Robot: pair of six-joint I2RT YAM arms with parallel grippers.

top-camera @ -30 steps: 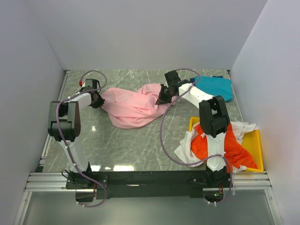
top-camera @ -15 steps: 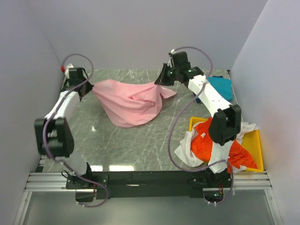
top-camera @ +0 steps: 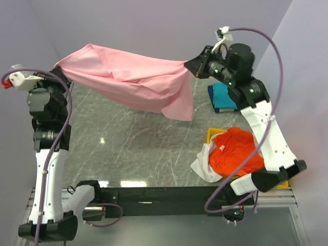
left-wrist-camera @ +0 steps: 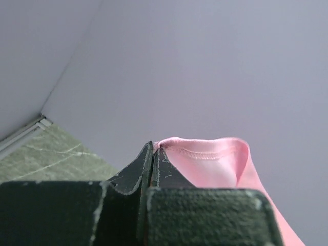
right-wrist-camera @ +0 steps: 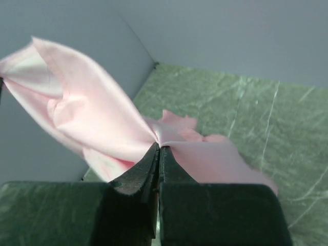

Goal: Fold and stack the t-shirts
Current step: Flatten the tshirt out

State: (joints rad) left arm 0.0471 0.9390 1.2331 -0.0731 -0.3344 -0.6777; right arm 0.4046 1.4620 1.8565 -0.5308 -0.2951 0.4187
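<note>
**Pink t-shirt lifted off the table and stretched between both arms**

The middle of the grey-green marbled table is now bare. A second ago the pink t-shirt lay bunched near the far edge. Since then both arms have risen and drawn apart, carrying it into the air. It hangs as a wide, sagging band above the far half of the table, with one end high over the far left corner and the other just right of the middle. A loose flap drops lower on the right side. Judging from this, the shirt is being spread out so that it can be laid flat for folding; no fold has been made yet.

The other shirts wait. At the near right corner the yellow tray holds the orange-red t-shirt, heaped on the white t-shirt. The white one spills over the tray's left rim onto the table. The teal-blue t-shirt lies compact in the far right corner, partly hidden behind the right arm.

The left gripper is clenched, its jaws pressed together, with a hemmed edge of the pink cloth pinched at the tips. The right gripper is clamped just as tightly on a gathered bunch of the same shirt, and folds fan out from that point.
</note>
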